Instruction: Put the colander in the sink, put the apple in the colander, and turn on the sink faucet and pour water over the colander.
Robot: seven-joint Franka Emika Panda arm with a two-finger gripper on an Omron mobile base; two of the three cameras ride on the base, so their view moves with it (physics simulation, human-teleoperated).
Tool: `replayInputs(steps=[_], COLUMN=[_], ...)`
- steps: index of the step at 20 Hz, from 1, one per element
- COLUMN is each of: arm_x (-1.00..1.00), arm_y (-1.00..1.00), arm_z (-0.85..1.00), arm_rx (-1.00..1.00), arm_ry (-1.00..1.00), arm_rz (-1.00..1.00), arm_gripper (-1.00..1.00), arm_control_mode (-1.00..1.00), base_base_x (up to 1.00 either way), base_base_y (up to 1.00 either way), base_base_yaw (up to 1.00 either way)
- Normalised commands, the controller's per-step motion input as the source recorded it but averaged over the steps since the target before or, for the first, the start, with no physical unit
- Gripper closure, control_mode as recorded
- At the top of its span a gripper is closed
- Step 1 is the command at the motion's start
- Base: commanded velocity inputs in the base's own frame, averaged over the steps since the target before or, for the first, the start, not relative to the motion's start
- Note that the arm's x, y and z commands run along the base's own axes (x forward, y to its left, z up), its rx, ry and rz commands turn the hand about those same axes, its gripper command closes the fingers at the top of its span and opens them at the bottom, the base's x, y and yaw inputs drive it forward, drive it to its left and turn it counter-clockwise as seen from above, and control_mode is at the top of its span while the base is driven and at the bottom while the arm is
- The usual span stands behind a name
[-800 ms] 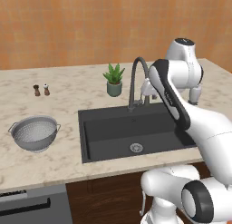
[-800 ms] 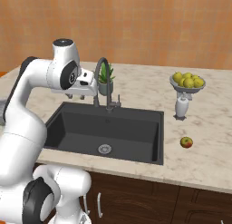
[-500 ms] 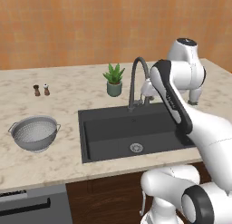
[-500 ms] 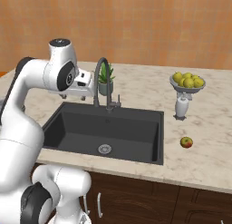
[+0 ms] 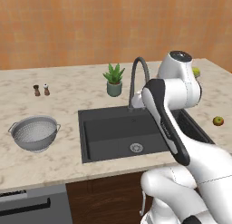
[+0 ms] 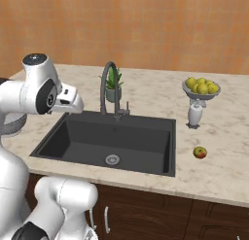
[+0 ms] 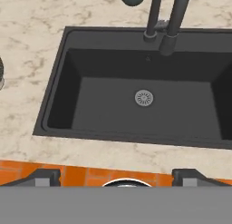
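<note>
The grey pierced colander (image 5: 34, 133) stands on the counter left of the black sink (image 5: 104, 132). Its rim also peeks out behind my arm (image 6: 10, 123) and at the hand view's left edge (image 7: 1, 75). The apple (image 5: 218, 121) (image 6: 200, 152) lies on the counter right of the sink (image 6: 97, 137). The dark gooseneck faucet (image 5: 138, 78) (image 6: 109, 86) rises behind the basin, its spout (image 7: 174, 23) over the basin's back. My gripper (image 7: 117, 177) is open and holds nothing. It hangs above the sink's front rim, looking down at the drain (image 7: 144, 98). My white hand (image 6: 68, 102) hovers near the middle of the sink's front.
A potted plant (image 5: 113, 80) (image 6: 114, 83) stands behind the faucet. Two small shakers (image 5: 41, 90) sit at the back left. A footed bowl of yellow-green fruit (image 6: 201, 88) is at the right. An orange wall backs the counter.
My hand has swung left, away from the faucet, to near the middle of the sink's front. The colander and the apple have not moved.
</note>
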Motion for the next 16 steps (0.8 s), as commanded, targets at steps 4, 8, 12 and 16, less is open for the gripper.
replayInputs(steps=[4, 8, 12, 16], arm_x=[0.01, 0.12, 0.25, 0.2], arm_y=[0.68, 0.72, 0.74, 0.62], arm_z=[-0.1, -0.05, -0.07, -0.14], arm_rx=[0.0, 0.03, 0.06, 0.16], arm_ry=[0.04, 0.03, 0.03, 0.04], arm_rz=[-0.2, -0.25, -0.19, -0.13], arm_gripper=[-1.0, -1.0, -1.0, -1.0], arm_control_mode=[-1.0, -1.0, -1.0, -1.0], base_base_x=[0.0, 0.0, 0.0, 0.0], base_base_y=[0.0, 0.0, 0.0, 0.0], base_base_yaw=[0.0, 0.0, 0.0, 0.0])
